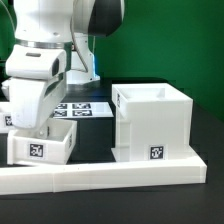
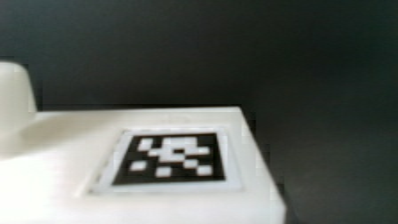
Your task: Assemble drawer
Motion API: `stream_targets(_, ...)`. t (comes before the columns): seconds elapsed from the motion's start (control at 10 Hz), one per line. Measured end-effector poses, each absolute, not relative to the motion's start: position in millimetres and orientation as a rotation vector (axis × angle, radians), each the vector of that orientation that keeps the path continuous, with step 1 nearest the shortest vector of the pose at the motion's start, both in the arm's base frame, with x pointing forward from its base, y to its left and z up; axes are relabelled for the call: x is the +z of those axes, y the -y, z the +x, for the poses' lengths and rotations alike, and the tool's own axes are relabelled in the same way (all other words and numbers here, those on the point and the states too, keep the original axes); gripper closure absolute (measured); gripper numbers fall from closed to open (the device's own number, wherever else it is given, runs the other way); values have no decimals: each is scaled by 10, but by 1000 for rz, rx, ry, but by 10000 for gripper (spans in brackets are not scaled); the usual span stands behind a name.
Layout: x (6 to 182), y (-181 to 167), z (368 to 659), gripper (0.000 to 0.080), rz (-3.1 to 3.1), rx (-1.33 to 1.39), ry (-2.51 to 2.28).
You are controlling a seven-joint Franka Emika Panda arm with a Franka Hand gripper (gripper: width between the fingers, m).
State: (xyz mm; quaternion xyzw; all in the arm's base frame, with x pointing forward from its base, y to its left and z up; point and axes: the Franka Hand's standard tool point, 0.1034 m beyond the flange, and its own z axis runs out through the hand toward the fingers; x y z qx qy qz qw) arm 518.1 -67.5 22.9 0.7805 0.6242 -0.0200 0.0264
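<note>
The drawer's large cube-shaped shell (image 1: 150,120) stands on the exterior view's right, open at the top, with a square tag low on its front. A smaller white box tray (image 1: 40,148) with a tag on its front sits on the exterior view's left. My gripper (image 1: 40,127) hangs right over this tray, its fingertips at or inside the tray's rim. The arm's body hides all but a fingertip of the fingers. The wrist view shows a white tagged face of a drawer part (image 2: 173,158) very close and blurred, with a rounded white shape (image 2: 15,95) beside it. No fingers show there.
The long low white L-shaped rail (image 1: 110,175) runs along the front of both parts. The marker board (image 1: 82,108) lies flat behind the tray. Another white tagged part (image 1: 6,120) shows at the exterior view's left edge. The table is black.
</note>
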Motion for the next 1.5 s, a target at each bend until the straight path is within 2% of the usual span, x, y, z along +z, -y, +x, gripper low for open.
stream_targets(0.2,221,526,5188,757,2380,-90,-2000)
stream_targets(0.6,193,528,5184,757,2370,-44,-1969)
stream_targets(1.0,156,152,5297,757,2291,-94,-2090)
stream_targets(1.5,114,166,5283,757,2299,-99,-2089)
